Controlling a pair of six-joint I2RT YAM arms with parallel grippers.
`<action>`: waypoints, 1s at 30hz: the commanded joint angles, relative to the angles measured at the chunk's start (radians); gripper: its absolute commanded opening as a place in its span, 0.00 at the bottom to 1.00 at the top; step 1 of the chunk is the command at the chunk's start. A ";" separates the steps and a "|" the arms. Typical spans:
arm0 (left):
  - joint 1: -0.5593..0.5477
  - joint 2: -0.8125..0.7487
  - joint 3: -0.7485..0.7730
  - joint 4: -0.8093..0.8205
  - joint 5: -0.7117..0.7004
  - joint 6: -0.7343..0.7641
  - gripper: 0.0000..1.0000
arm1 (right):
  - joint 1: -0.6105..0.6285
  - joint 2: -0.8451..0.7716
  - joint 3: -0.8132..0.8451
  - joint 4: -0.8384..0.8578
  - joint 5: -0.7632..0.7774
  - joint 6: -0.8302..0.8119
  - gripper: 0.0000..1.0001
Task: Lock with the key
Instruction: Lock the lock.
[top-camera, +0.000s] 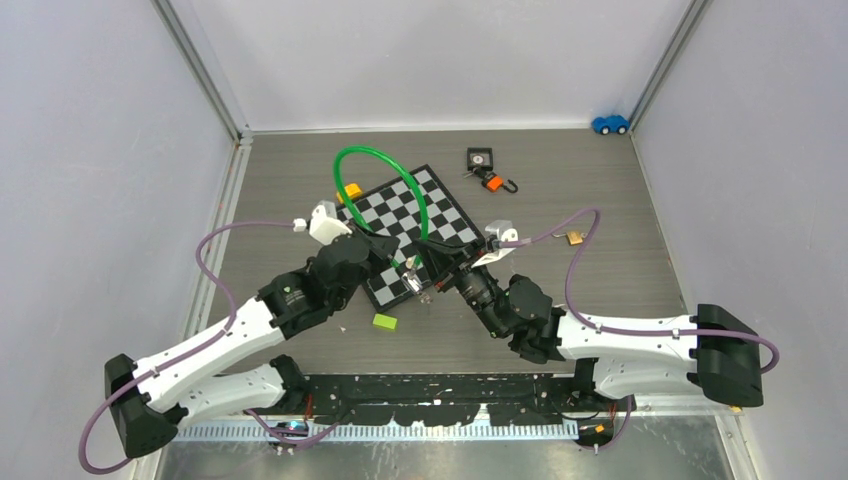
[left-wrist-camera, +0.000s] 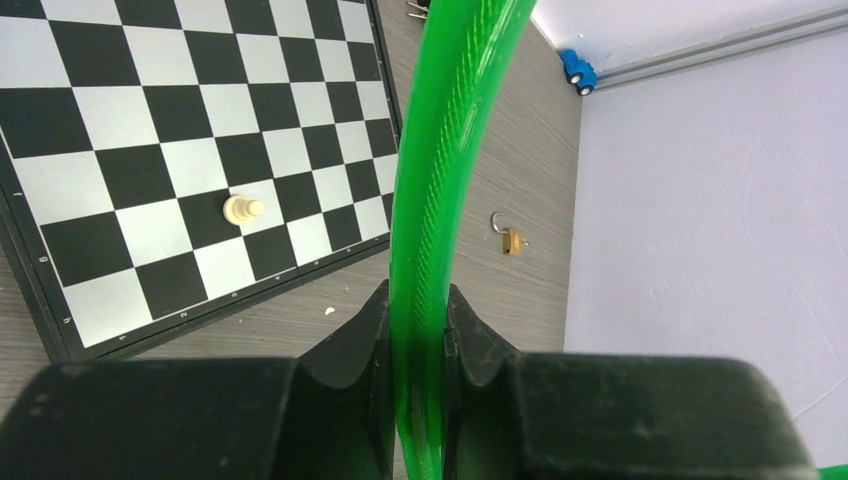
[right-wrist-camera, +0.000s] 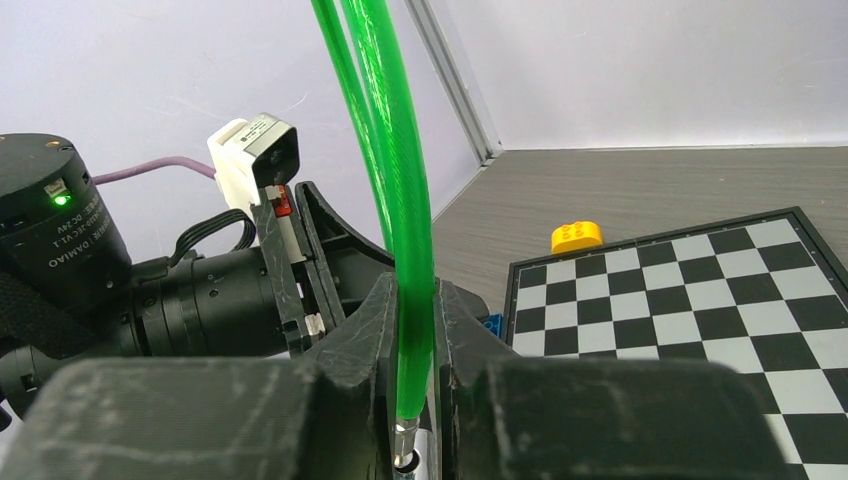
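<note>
A green cable lock (top-camera: 385, 155) arches as a loop over the chessboard's left side. My left gripper (top-camera: 398, 262) is shut on one stretch of the cable (left-wrist-camera: 440, 150), which runs up between its fingers (left-wrist-camera: 370, 330). My right gripper (top-camera: 440, 272) is shut on the cable (right-wrist-camera: 400, 180) just above its metal end piece (right-wrist-camera: 403, 432), which points down at a silver lock body (top-camera: 413, 282). The two grippers sit close together, facing each other. The key is hidden; I cannot pick it out in any view.
The chessboard (top-camera: 440, 215) carries a pale pawn (left-wrist-camera: 243, 208). A yellow brick (top-camera: 352, 190) lies at its left corner and a green brick (top-camera: 384, 321) in front. A brass padlock (top-camera: 574, 237), a black square tag (top-camera: 480, 158), an orange carabiner (top-camera: 495, 183) and a blue toy car (top-camera: 609, 124) lie to the right.
</note>
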 joint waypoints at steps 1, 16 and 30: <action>-0.015 -0.040 0.009 0.096 0.018 0.007 0.00 | 0.008 0.005 0.009 0.015 -0.007 0.008 0.00; -0.015 -0.047 -0.010 0.111 0.009 -0.036 0.00 | 0.008 0.024 -0.025 -0.010 -0.038 0.048 0.00; -0.015 -0.056 -0.007 0.132 -0.002 -0.074 0.00 | 0.008 0.048 -0.092 0.025 -0.060 0.036 0.00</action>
